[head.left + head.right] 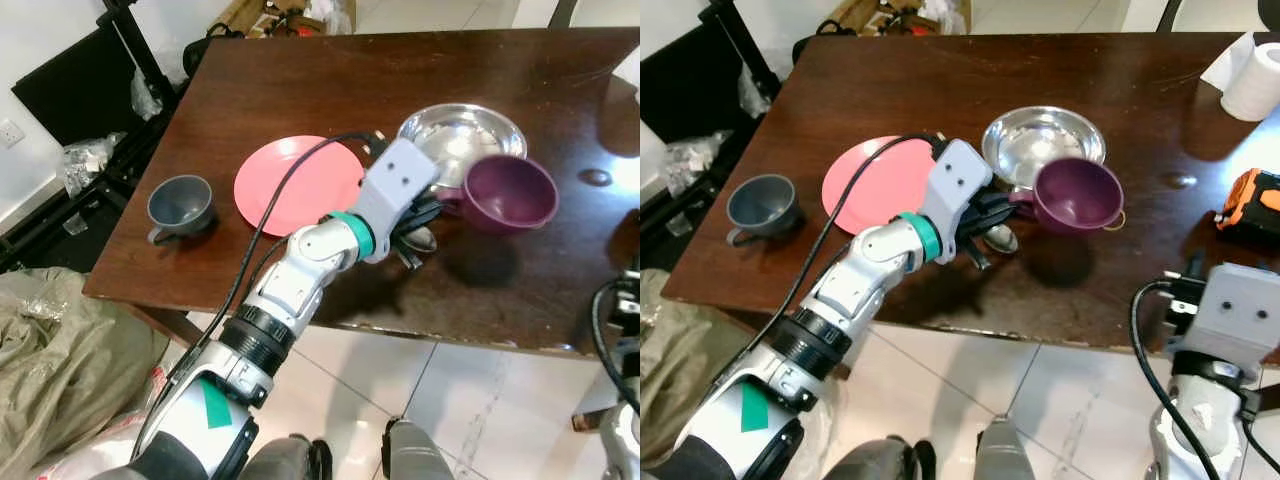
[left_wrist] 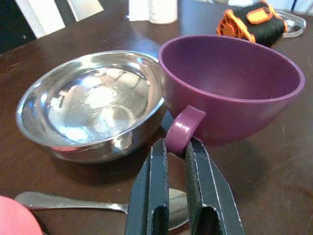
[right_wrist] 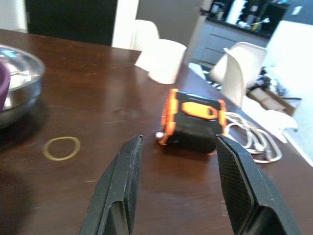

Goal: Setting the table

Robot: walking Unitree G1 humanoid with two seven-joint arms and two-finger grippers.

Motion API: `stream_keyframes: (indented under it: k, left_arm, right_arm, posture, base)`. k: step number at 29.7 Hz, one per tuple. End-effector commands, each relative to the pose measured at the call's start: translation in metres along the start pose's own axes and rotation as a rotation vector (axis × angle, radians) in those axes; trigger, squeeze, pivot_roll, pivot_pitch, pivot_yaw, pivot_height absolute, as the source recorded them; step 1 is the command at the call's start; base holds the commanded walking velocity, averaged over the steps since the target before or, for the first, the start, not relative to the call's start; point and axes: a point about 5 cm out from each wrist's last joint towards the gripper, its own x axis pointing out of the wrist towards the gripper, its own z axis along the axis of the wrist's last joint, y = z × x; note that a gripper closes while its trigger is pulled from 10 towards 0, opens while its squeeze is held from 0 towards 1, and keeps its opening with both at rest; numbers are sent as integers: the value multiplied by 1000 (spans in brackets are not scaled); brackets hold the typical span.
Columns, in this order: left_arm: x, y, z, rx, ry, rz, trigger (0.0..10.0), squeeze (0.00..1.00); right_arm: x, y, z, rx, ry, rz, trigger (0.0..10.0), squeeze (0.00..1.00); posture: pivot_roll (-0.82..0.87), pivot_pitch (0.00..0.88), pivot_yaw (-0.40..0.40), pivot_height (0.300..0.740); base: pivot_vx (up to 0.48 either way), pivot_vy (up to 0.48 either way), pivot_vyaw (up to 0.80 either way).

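We are seeing a purple cup (image 2: 230, 90) held upright above the dark table (image 1: 300, 80), its handle pinched by the left gripper (image 2: 177, 161), touching a shiny steel bowl (image 2: 93, 105). A spoon (image 2: 63, 201) is lying just beside them, near a pink plate (image 1: 297, 183) and a grey cup (image 1: 181, 205).

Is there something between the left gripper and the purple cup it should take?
Nothing visible. The left gripper already has its fingers closed on the handle of the purple cup. The steel bowl stands right beside the cup, and a spoon lies under the fingers.
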Motion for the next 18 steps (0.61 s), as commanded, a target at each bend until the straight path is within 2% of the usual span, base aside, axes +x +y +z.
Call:
stream_keyframes:
  k: [1, 6, 8, 9, 10, 12, 13, 14, 15, 16, 18]
  left_arm:
    - [17, -56, -9, -78, -15, -133, 10000, 0]
    - [11, -66, -23, -93, 24, -154, 10000, 0]
    - [10, -68, -28, -105, 37, -154, 10000, 0]
    - [10, -69, -32, -120, 45, -146, 10000, 0]
    - [10, -69, -36, -133, 51, -129, 10000, 173]
    - [10, -69, -36, -133, 51, -129, 10000, 173]
    - [10, -69, -38, -149, 54, -110, 10000, 569]
    - [10, -69, -38, -149, 54, -110, 10000, 569]
    - [12, -68, -40, -162, 52, -92, 10000, 1000]
    - [12, -68, -40, -162, 52, -92, 10000, 1000]
    - [14, -65, -37, -182, 36, -68, 10000, 1000]
  right_arm:
    - [-1, -11, 9, 24, -35, -51, 10000, 0]
    - [2, -9, 14, 53, -55, -44, 10000, 0]
    - [2, -4, 16, 69, -59, -25, 10000, 0]
    - [2, 4, 17, 91, -62, 10, 10000, 0]
    - [2, 14, 19, 120, -66, 49, 10000, 0]
    - [2, 14, 19, 120, -66, 49, 10000, 0]
    - [1, 25, 22, 145, -71, 91, 10000, 0]
    - [1, 25, 22, 145, -71, 91, 10000, 0]
    - [0, 34, 25, 170, -73, 123, 10000, 0]
    - [0, 34, 25, 170, -73, 123, 10000, 0]
    - [-4, 47, 28, 199, -73, 174, 10000, 0]
  posture:
    - [-160, 102, 215, 740]
    - [-163, 106, 219, 740]
    - [-163, 106, 219, 740]
    - [-157, 106, 210, 740]
    - [-156, 106, 208, 740]
    - [-156, 106, 208, 740]
    - [-156, 106, 208, 740]
    - [-156, 106, 208, 740]
    - [-153, 105, 202, 740]
    - [-153, 105, 202, 740]
    - [-149, 102, 195, 740]
  base:
    - [0, 0, 0]
    - [0, 0, 0]
    - [0, 0, 0]
    - [0, 0, 0]
    - [0, 0, 0]
    - [0, 0, 0]
    - [0, 0, 0]
    - [0, 0, 0]
    - [0, 0, 0]
    - [0, 0, 0]
    - [0, 0, 0]
